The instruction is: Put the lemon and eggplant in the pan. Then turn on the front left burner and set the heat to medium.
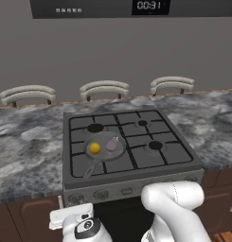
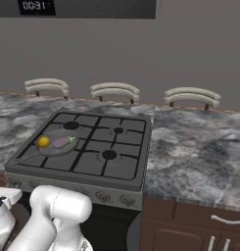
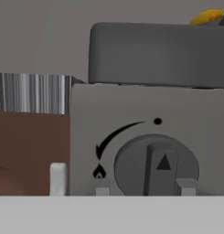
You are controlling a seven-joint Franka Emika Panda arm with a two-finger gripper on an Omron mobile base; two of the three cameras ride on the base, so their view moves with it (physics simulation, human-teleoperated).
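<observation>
The dull-grey pan (image 1: 104, 150) sits on the stove's front left grate and hides the burner under it; its handle points toward the front edge. In its bowl lie the lemon (image 1: 94, 148) and, to the lemon's right, the pale purple eggplant (image 1: 111, 144); both appear again as lemon (image 2: 44, 142) and eggplant (image 2: 61, 142). My hand (image 1: 71, 217) hangs low in front of the stove's left front panel. My gripper (image 3: 142, 189) is open and close to a round grey knob (image 3: 155, 165). The knob's triangle mark points up, and one tip rises on each side of its ridge.
A curved arrow and a flame symbol (image 3: 99, 172) are printed left of the knob. Three bare dark burners (image 1: 155, 145) occupy the rest of the stove top. Marbled counter (image 1: 27, 151) flanks the stove, brown cabinet fronts (image 3: 26, 153) stand below, and three stools (image 1: 104, 88) stand behind.
</observation>
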